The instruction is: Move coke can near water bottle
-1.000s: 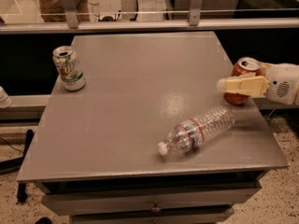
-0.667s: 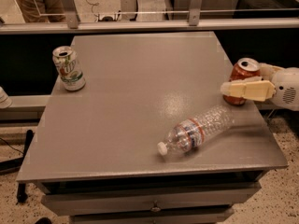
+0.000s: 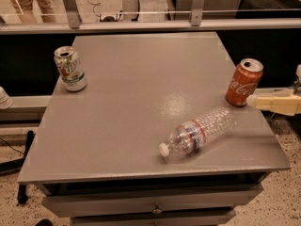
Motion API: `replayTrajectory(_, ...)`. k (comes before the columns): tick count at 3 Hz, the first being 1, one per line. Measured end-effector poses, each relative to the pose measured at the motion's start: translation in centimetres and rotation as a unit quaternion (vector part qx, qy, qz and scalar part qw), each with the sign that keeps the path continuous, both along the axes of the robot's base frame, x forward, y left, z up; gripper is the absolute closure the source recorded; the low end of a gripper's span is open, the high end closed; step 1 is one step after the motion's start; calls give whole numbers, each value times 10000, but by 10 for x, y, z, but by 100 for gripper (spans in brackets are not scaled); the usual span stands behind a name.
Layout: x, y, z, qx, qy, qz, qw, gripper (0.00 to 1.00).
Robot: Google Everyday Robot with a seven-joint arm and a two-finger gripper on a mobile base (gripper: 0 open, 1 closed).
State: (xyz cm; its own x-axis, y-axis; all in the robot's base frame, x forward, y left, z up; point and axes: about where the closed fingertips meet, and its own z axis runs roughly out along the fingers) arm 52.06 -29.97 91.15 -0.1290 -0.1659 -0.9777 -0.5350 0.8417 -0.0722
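The coke can stands upright near the table's right edge, red-orange with white script and a silver top. The water bottle lies on its side in front of it and to the left, white cap pointing to the front left, red-and-blue label band around its middle. A short gap separates can and bottle. My gripper reaches in from the right at the table's edge, its cream fingertips just right of the can's base and apart from it. It is open and holds nothing.
A white and green can stands upright near the left edge of the grey table. A railing with glass runs behind the table. A drawer front sits below the table's front edge.
The gripper was around the coke can at the right edge. It has drawn back to the right. The can stands free; the bottle has not moved.
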Motion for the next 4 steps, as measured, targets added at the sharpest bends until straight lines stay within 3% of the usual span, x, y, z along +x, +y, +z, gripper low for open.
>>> replayTrajectory(1,-2,-3,1,-161,-100,8,9998,0)
replayTrajectory(2,4,21,-29,-501,-20,461,9977,0)
replayTrajectory(3,29,42,-31,-1195,-481,956,9870,0)
replayTrajectory(4,51,49,-5,-1884,-1150,1347,9660,0)
